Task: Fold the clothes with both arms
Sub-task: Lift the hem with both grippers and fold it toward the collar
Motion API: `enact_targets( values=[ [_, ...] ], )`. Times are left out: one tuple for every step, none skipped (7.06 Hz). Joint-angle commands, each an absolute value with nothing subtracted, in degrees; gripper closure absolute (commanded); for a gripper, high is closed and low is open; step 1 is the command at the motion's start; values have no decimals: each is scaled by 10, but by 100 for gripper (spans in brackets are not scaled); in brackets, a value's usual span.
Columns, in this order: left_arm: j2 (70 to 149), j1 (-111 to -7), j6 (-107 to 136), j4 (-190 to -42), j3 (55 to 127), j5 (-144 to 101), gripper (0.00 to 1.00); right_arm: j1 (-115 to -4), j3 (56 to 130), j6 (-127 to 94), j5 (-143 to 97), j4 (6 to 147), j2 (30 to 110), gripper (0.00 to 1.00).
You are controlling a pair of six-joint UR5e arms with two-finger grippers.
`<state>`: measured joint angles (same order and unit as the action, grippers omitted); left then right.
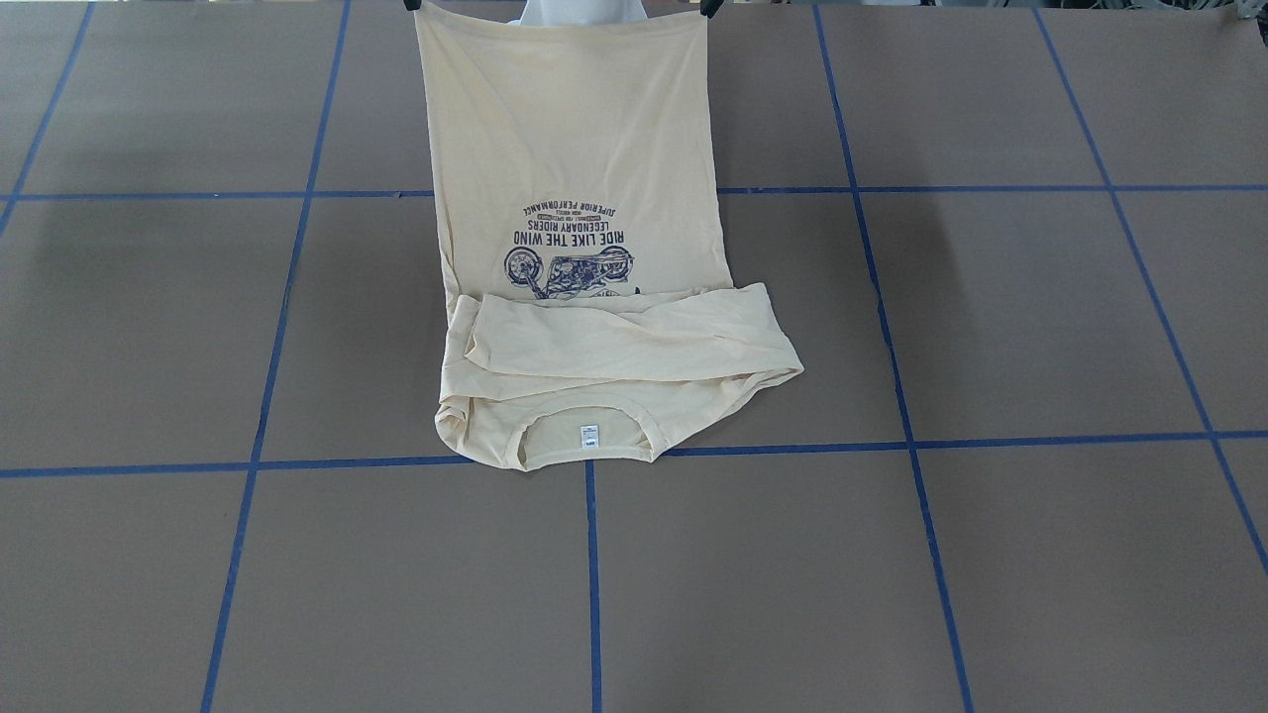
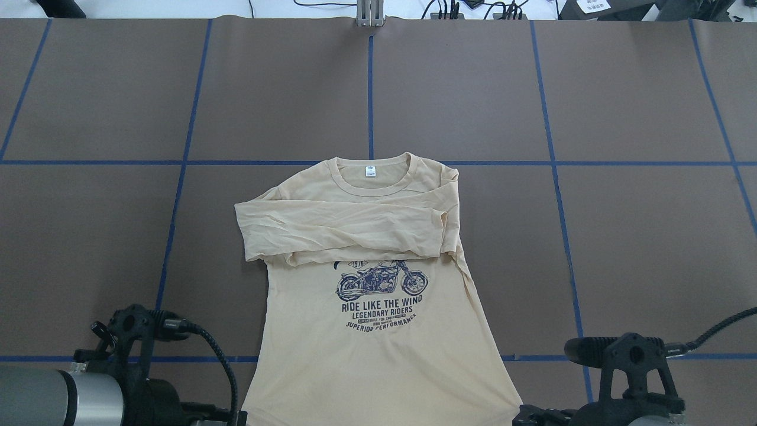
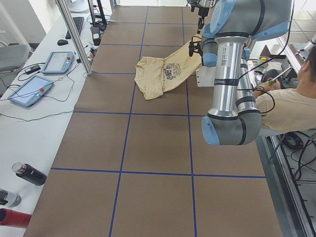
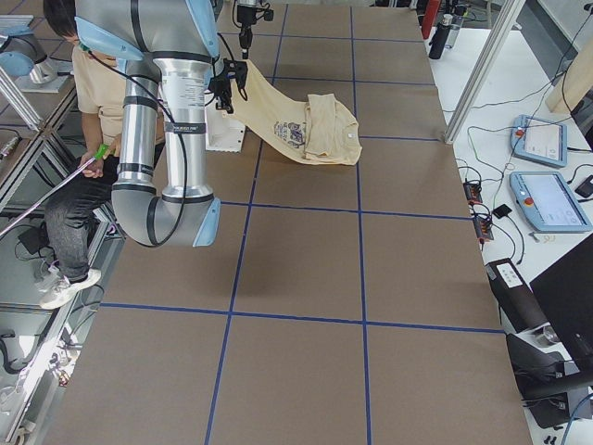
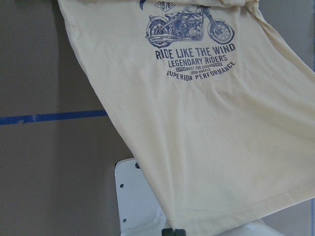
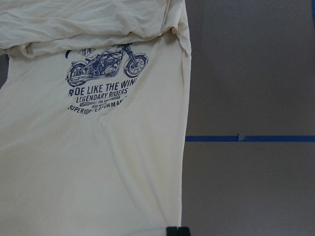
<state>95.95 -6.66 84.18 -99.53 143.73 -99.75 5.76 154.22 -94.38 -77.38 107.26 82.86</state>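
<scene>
Both T-shirt (image 1: 570, 129) hem corners are up, pinched in the left claw (image 1: 709, 8) and right claw (image 1: 412, 5); collar end's on the table (image 1: 991, 317).

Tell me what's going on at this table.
A cream long-sleeved T-shirt is being folded. The left gripper and the right gripper each pinch a corner of its bottom hem, holding that end raised off the table near the robot. The collar end lies flat, with the sleeves already folded across the chest above the motorcycle print.
</scene>
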Motion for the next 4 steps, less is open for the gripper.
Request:
enact_targets(
  values=[
    [981, -102, 840, -994, 1388, -994, 100, -25, 1430, -941, -773, 1075, 733, 100],
    [1010, -144, 834, -995, 1346, -994, 100, -74, 1355, -933, -776, 1069, 692, 100],
    [1035, -182, 833, -995, 1313, -994, 100, -114, 1337, -886, -778, 1048, 680, 100],
    [1045, -225, 832, -995, 1290, -994, 100, -158, 1326, -874, -779, 1037, 680, 100]
  ],
)
